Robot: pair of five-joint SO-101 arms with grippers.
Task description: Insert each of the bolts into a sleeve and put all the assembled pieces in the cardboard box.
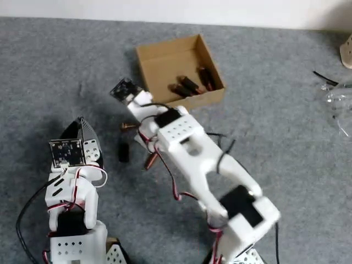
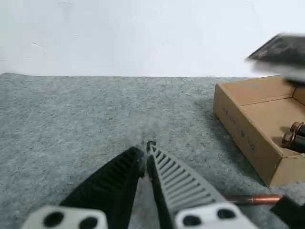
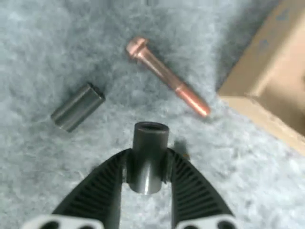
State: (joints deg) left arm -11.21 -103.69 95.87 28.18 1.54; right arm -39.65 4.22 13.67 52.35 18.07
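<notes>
1. Grey carpet (image 1: 286, 143) covers the table; the cardboard box (image 1: 206, 99) sits upper middle in the high view.
2. The right gripper (image 3: 148, 158) squeezes a sleeve (image 3: 150, 136), hole facing out, likely ready for the bolt (image 3: 164, 76) lying nearby.
3. The left gripper (image 2: 147, 153) is pinched together, holding nothing.

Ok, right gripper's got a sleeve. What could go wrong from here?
1. The right gripper pinches the sleeve across its round sides, so it may twist or slip when the bolt is pushed in.
2. That bolt lies flat on the carpet near the cardboard box; a grab could knock it against the box wall.
3. The left gripper is shut and must open first.
</notes>
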